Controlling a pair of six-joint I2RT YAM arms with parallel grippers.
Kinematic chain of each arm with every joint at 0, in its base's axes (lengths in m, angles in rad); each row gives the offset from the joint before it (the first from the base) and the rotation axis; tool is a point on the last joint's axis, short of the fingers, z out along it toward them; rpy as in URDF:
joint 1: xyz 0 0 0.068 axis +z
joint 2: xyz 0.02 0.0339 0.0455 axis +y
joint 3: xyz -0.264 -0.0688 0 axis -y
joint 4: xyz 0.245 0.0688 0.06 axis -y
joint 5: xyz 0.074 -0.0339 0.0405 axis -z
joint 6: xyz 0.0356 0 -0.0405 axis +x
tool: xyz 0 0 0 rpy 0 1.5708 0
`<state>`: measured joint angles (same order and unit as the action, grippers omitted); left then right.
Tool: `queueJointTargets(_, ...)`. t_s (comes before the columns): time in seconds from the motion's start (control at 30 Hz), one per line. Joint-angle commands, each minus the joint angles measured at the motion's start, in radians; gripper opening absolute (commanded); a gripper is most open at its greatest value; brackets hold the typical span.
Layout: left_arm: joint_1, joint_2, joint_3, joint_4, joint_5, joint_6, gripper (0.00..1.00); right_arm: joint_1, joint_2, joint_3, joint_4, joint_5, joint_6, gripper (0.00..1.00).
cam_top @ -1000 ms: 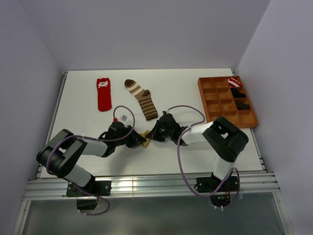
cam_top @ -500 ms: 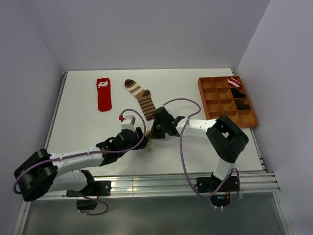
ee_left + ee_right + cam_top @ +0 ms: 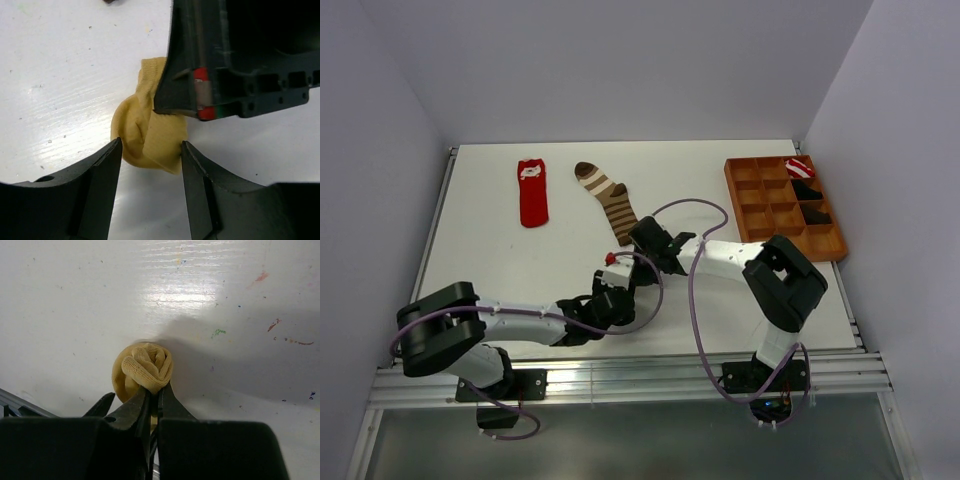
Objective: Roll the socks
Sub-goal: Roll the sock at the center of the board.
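Toward the worktop's (image 3: 500,260) near edge, the right pincer (image 3: 152,390) is pinching the balled mustard sock (image 3: 142,367), the left pincer (image 3: 151,147) is waiting spread around it, and securing the roll is probably coming next.

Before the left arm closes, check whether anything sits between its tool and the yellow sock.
Nothing visible does. The left tool is open, its fingers flanking the rolled yellow sock. The right tool is shut on the sock from the far side, not in the left tool's path.
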<state>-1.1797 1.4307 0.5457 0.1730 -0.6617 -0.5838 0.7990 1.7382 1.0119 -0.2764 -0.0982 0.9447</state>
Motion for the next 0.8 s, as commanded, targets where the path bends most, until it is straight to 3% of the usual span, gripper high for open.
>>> queueJointTargets(0.0, -0.046, 0.057, 0.074, 0.034, -0.121, 0.059, 0.55, 0.011, 0.012, 0.040, -0.018, 0.003, -0.011, 0.00)
queueJointTargets(0.37, -0.093, 0.146, 0.132, 0.005, -0.138, 0.039, 0.55, 0.012, 0.027, 0.033, -0.007, -0.018, -0.009, 0.00)
queueJointTargets(0.53, -0.093, 0.206, 0.175, -0.110, -0.153, -0.031, 0.50, 0.012, 0.023, 0.033, -0.009, -0.024, -0.009, 0.00)
queueJointTargets(0.67, -0.093, 0.279, 0.204, -0.203, -0.164, -0.141, 0.36, 0.012, 0.017, 0.025, 0.002, -0.037, -0.007, 0.00)
queueJointTargets(0.77, -0.093, 0.298, 0.214, -0.251, -0.177, -0.184, 0.12, 0.014, 0.008, 0.007, 0.032, -0.052, -0.001, 0.00)
